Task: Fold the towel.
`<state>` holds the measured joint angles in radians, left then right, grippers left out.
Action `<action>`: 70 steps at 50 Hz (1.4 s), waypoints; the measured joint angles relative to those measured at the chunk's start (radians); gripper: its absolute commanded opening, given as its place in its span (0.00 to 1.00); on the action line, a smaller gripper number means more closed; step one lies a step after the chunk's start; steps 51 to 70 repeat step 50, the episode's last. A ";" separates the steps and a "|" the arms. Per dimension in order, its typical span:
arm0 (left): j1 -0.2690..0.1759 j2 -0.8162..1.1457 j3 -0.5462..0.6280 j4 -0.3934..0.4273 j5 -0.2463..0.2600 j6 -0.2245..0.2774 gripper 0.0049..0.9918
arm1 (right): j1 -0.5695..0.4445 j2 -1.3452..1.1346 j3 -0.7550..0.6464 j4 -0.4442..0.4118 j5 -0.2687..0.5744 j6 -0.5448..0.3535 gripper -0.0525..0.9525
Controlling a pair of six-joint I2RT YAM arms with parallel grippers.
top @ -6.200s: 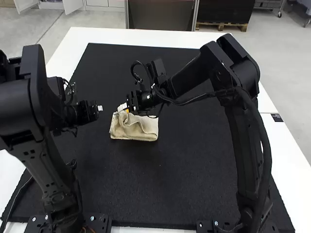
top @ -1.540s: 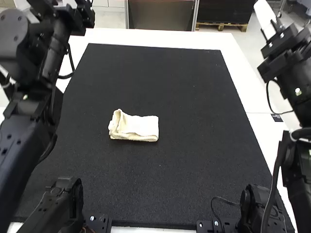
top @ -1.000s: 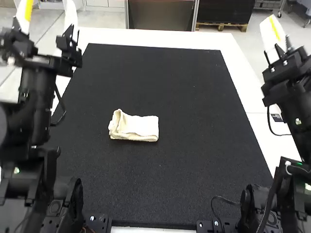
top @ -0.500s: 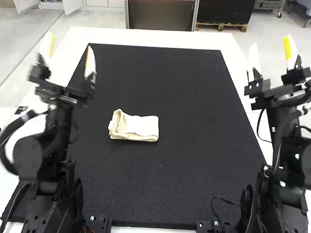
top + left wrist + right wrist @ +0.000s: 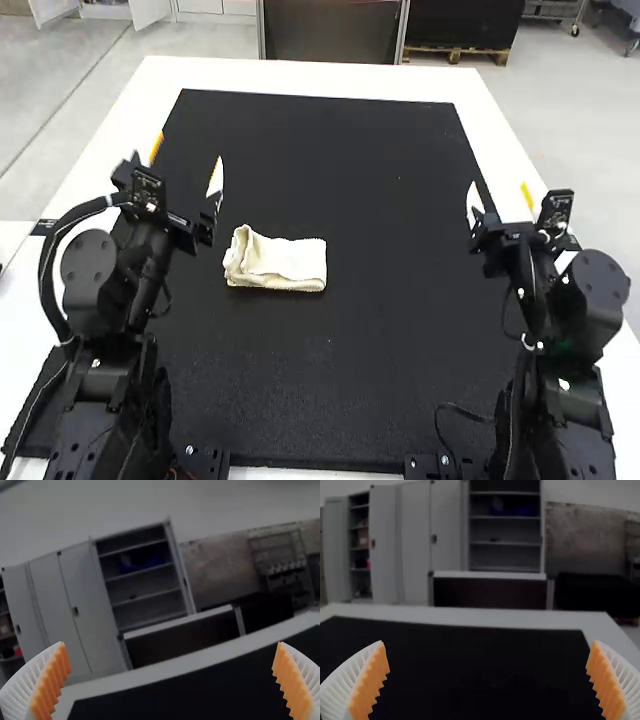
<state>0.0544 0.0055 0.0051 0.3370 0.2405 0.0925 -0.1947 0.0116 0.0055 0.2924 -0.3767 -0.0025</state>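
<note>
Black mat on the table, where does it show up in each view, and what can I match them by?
High view: the rectangular black mat covers most of the table's middle, under the cream cloth towel.
Left wrist view: beyond and between the left pincer's spread fingers, its far edge slanting.
Right wrist view: beyond and between the right pincer's spread fingers, far edge nearly level.
Shared landmark: the white tabletop strip along the mat's far edge.

The high view is bright and fairly even, the white table (image 5: 300, 77) glaring, the mat (image 5: 380, 350) dark, a thin shadow edging the towel (image 5: 290, 258). Both wrist views are dim, their backgrounds soft; the cabinets (image 5: 75, 605) blur, while the orange pads (image 5: 51, 680) look brighter and crisper.
</note>
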 measured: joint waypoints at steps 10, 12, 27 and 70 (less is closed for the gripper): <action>0.027 0.000 0.000 -0.134 0.003 -0.034 0.95 | 0.000 0.000 0.000 -0.195 0.002 -0.021 0.96; 0.033 0.000 0.000 -0.163 0.003 -0.037 0.96 | 0.000 0.000 0.000 -0.243 0.003 -0.023 0.96; 0.040 0.000 0.000 -0.313 0.003 -0.045 0.96 | 0.000 -0.001 0.002 -0.280 0.011 -0.059 0.96; 0.071 0.000 0.000 -0.349 -0.108 0.038 0.98 | 0.000 -0.001 0.002 -0.280 0.011 -0.081 0.96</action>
